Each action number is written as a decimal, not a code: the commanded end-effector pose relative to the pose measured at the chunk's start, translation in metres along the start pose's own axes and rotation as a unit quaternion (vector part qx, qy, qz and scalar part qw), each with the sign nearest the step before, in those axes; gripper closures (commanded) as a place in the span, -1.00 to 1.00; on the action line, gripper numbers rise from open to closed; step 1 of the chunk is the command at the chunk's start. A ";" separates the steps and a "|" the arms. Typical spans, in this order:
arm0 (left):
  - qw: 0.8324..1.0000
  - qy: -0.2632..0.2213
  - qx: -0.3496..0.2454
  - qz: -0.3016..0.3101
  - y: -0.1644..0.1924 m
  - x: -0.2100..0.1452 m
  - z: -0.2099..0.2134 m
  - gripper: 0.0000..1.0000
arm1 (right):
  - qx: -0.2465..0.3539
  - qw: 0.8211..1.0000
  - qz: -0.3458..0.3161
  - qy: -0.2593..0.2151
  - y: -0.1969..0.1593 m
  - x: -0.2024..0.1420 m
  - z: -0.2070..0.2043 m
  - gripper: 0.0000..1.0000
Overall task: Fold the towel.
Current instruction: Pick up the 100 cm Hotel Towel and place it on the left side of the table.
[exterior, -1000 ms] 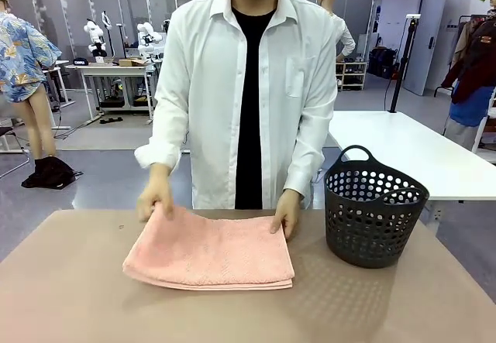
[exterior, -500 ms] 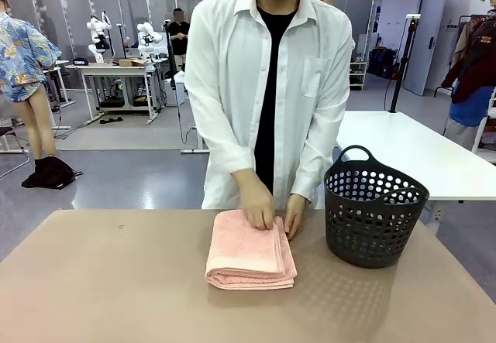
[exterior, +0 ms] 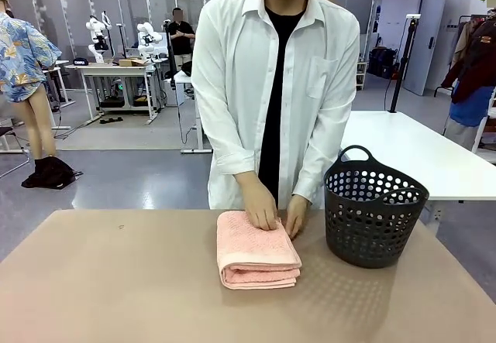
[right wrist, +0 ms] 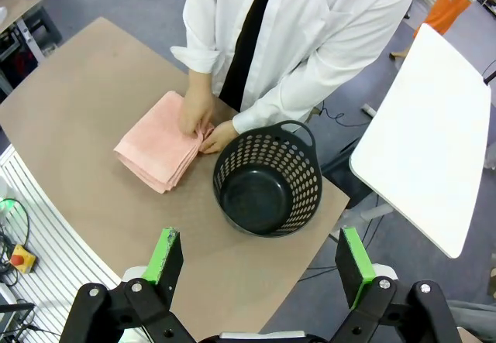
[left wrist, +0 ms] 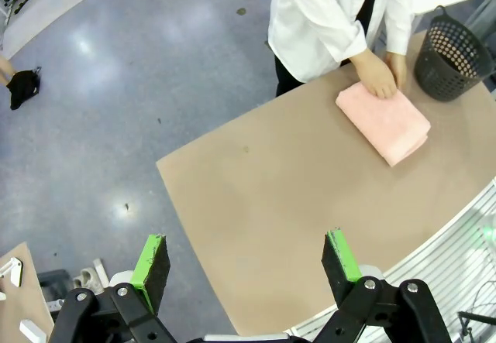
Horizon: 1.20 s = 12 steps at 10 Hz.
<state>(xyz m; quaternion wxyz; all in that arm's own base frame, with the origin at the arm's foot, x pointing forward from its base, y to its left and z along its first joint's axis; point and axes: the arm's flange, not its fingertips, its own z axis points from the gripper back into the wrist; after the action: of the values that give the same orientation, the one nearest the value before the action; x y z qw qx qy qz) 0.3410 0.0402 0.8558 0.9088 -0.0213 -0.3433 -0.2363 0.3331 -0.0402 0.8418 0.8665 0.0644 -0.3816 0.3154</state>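
You see the towel (exterior: 257,248), just left of the basket (exterior: 373,207), now folded narrower; folding looks nearly done. Both grippers (left wrist: 246,262) (right wrist: 260,262) hang spread, empty.

I see bright, even overhead light, soft shadows under the towel (exterior: 257,250) and basket (exterior: 373,207), floor (left wrist: 139,64) glare, and fisheye-bent wrist views.

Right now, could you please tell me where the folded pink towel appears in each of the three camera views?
Front view: the towel lies centre, under the person's hands, left of the black basket.
Left wrist view: the towel is at upper right, below-left of the basket.
Right wrist view: the towel is left of centre, the basket to its right.
Shared landmark: the basket.
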 end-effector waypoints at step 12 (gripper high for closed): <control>1.000 0.007 -0.001 0.000 0.001 0.002 0.004 -1.00 | 0.000 1.000 -0.009 0.005 0.000 0.001 0.001 -1.00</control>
<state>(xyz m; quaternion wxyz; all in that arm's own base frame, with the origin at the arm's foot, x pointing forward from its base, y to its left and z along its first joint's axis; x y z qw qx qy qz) 0.3410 0.0402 0.8558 0.9088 -0.0213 -0.3432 -0.2363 0.3331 -0.0402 0.8418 0.8665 0.0644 -0.3816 0.3154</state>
